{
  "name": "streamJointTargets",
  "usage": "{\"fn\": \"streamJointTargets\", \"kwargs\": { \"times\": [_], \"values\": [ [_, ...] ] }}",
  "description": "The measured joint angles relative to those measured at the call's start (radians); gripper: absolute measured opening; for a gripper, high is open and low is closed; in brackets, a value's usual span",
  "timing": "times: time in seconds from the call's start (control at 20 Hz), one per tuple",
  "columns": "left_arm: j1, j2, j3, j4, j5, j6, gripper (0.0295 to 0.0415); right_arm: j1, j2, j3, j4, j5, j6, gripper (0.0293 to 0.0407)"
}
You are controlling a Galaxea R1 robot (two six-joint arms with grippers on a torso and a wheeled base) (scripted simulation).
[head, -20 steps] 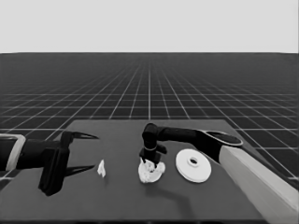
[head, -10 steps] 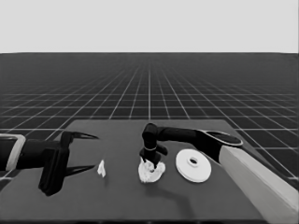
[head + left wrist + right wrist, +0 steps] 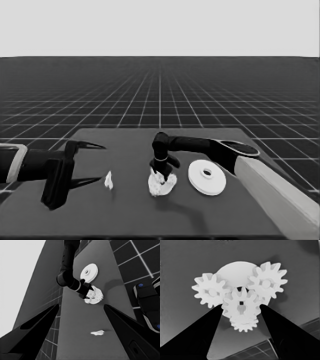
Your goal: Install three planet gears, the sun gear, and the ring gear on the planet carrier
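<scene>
Black and pale grey, the left arm waits at the desk's (image 3: 125, 220) left end, its forearm level and its left end effector (image 3: 92, 162) held sideways over the dark surface, the two long pointed fingers spread wide and gripping nothing. Just right of it lies a thin white piece (image 3: 108, 180), small and sliver-shaped, apart from everything else.

Near the desk's middle the right arm reaches in from the right, its pale grey forearm filling the lower right corner, its black forward section running level and then bending straight down at the wrist. The right end effector (image 3: 160, 176) points down onto the smaller round part (image 3: 162, 186), a flat white disc. Its wrist view shows the fingers parted on either side of a central gear (image 3: 241, 305), a knobbly toothed wheel with a small square hole; whether they press on it cannot be told. Three more white gears sit around it on the disc: one (image 3: 211, 292) to one side, one (image 3: 267, 283) to the other, and one (image 3: 243, 323) partly hidden under the central gear, by the disc's edge.

Farther right, just beside that cluster but apart from it, the larger round part (image 3: 206, 177) lies flat, thick-rimmed and white, with a raised centre and a small dark hole.
</scene>
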Motion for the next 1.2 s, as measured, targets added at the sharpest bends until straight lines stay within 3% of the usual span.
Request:
{"fn": "streamJointTargets", "kwargs": {
  "times": [1.2],
  "values": [
    [0.000,0.000,0.000,0.000,0.000,0.000,0.0385,0.000,0.000,0.000,0.000,0.000,0.251,0.0310]
  ]
}}
